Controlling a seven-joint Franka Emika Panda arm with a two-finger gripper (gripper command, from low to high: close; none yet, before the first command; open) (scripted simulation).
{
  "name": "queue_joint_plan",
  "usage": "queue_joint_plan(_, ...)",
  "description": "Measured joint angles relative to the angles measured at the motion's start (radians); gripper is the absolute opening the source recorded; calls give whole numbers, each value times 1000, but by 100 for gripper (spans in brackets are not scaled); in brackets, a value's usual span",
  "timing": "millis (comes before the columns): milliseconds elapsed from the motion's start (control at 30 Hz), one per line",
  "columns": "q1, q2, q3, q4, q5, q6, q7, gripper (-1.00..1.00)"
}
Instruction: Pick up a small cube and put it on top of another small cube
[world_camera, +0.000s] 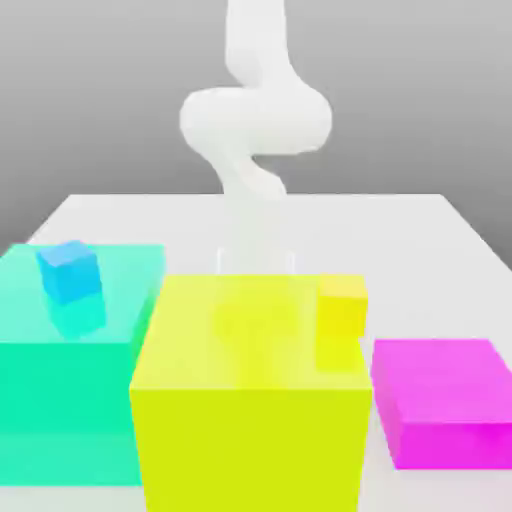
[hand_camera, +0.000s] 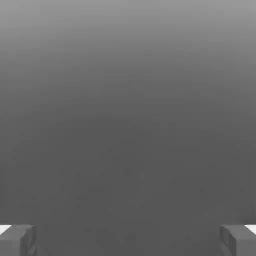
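My claw (hand_camera: 128, 240) stands wide apart. I can't tell where the small cube I must lift is; I judge it light, stiff, perhaps slippery, best pinched low on opposite faces. Another, the small blue cube (world_camera: 71, 271), sits toward the exterior view's left.

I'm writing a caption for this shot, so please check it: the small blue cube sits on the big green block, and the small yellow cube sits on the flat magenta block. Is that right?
Not quite: the exterior view shows the small yellow cube on the big yellow block, not the magenta one. The rest stands.
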Motion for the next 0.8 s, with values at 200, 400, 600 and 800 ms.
queue_joint_plan(200, 70, 224, 20, 49, 21, 39, -78, 0)
queue_joint_plan(400, 127, 441, 56, 98, 30, 77, -146, 0)
queue_joint_plan(600, 185, 659, 102, 145, 13, 115, -196, 0)
queue_joint_plan(800, 250, 878, 130, 193, -33, 153, -226, 0)
